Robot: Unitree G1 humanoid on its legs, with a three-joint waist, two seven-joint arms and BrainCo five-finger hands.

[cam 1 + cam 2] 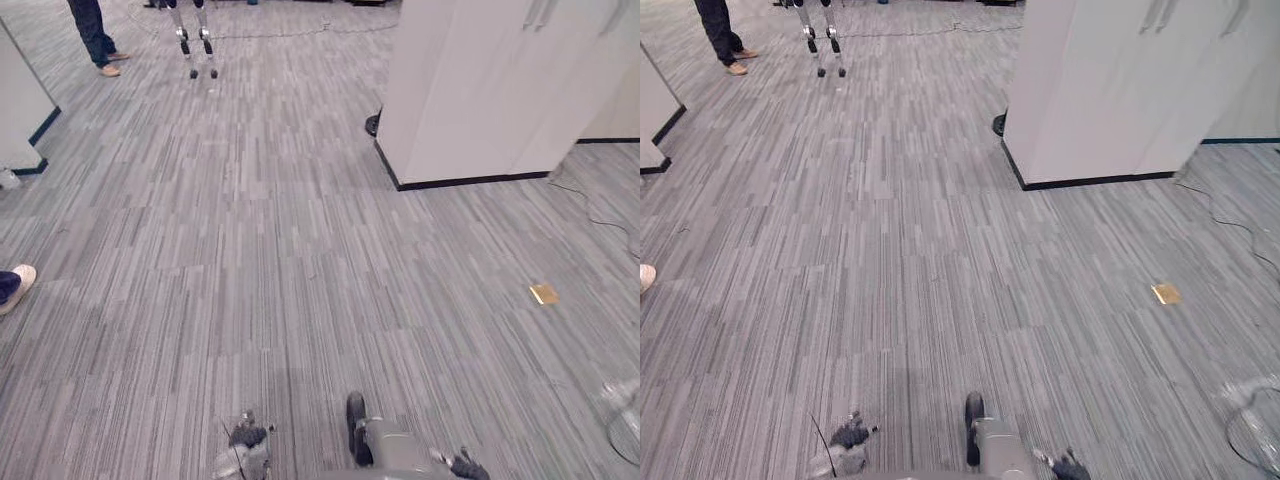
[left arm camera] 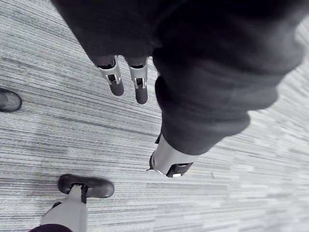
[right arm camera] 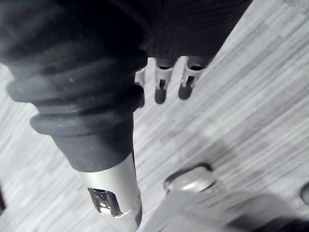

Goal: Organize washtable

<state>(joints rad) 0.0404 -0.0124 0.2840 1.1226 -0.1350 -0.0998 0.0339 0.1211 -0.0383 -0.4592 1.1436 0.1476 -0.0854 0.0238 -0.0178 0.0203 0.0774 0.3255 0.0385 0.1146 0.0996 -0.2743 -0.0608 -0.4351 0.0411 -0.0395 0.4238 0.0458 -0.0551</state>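
The floor (image 1: 250, 250) is grey striped carpet; on it stand a white cabinet (image 1: 480, 90) with a dark plinth at the far right and a white partition (image 1: 18, 100) with a dark base at the far left. Note the small gold plate (image 1: 543, 293) lying flat, well apart from the cabinet, and a clear item (image 1: 622, 392) at the near right edge, too blurred to identify. A person's shoes (image 1: 108, 68) stand at the far left near two thin metal legs (image 1: 184, 44), and another shoe (image 1: 18, 282) rests at the left edge.
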